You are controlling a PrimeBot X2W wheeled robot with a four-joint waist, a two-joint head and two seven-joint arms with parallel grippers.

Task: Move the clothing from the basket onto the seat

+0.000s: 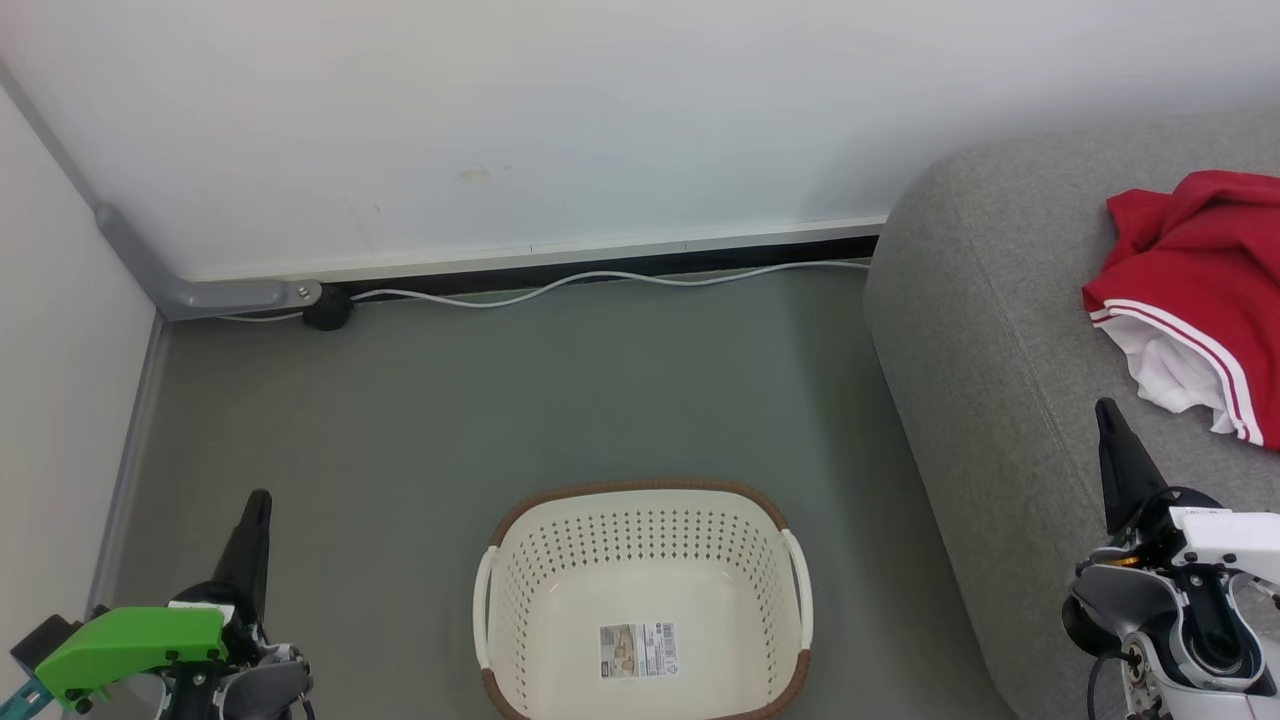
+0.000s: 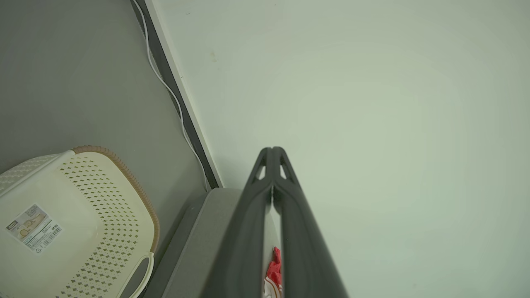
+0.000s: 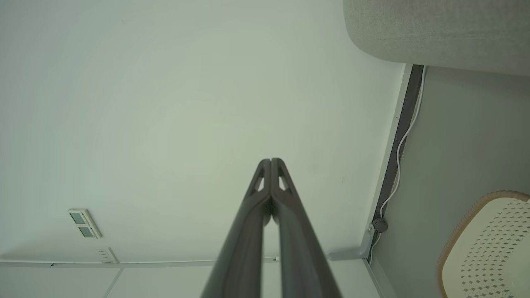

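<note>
The red clothing [image 1: 1190, 290] with white panels and striped trim lies crumpled on the grey seat [image 1: 990, 340] at the right. A sliver of the clothing [image 2: 273, 269] shows between my left fingers in the left wrist view, far beyond them. The cream basket [image 1: 645, 600] with a brown rim stands on the floor at the bottom centre, holding nothing but its label sticker. My left gripper [image 1: 258, 498] is shut at the lower left, apart from the basket. My right gripper [image 1: 1104, 407] is shut at the lower right, over the seat's front edge, just below the clothing.
A white wall with a baseboard runs along the back, and a white cable [image 1: 600, 280] trails along its foot to a dark plug [image 1: 328, 310]. A grey conduit [image 1: 200, 290] bends down the left corner. Grey floor [image 1: 400, 420] lies between basket and wall.
</note>
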